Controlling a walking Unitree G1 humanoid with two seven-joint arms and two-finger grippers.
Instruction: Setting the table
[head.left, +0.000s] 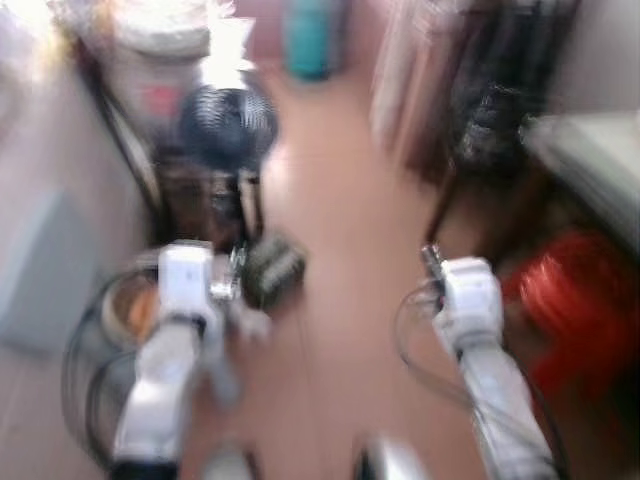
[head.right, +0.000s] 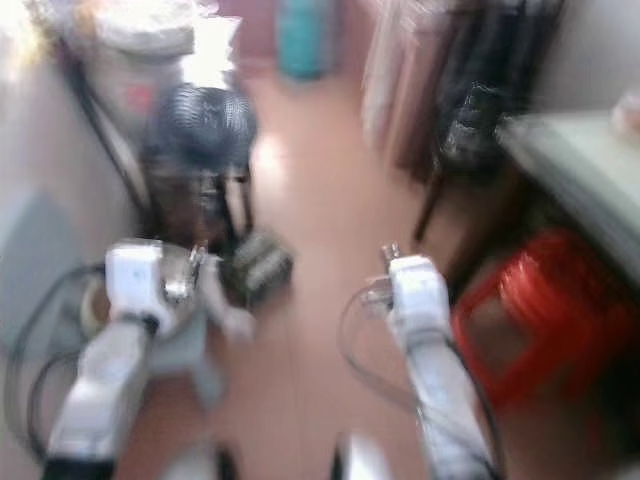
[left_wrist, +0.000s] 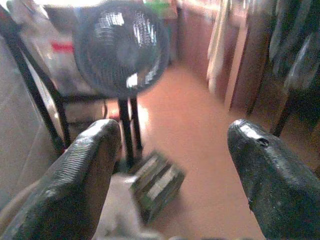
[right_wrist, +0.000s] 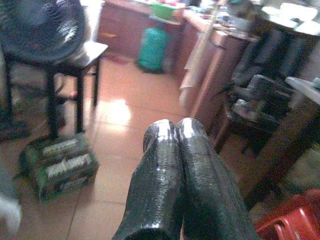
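Walking is what the robot seems to be about just now: the head views are smeared, both white arms are held out low in front, and nothing for the table is in either pincer. The left pincer (left_wrist: 170, 170) has its fingers well apart and empty, looking along the tiled floor (head.left: 340, 250) toward a dark fan (left_wrist: 121, 47) on a black stand and a small green pack (left_wrist: 157, 182) lying on the floor near its legs. The right pincer (right_wrist: 175, 185) has its fingers pressed together, holding nothing, aimed past a teal gas cylinder (right_wrist: 152, 47) by the far cabinets. To the robot's right a pale surface (head.left: 590, 165) stands above a red plastic stool (head.left: 575, 300), with a dark chair (right_wrist: 257, 100) just beyond; what lies on that surface is too blurred to name, and I can make out no dishes or cutlery. My guess is the task is barely begun, and next it must find tableware and steady itself before reaching.
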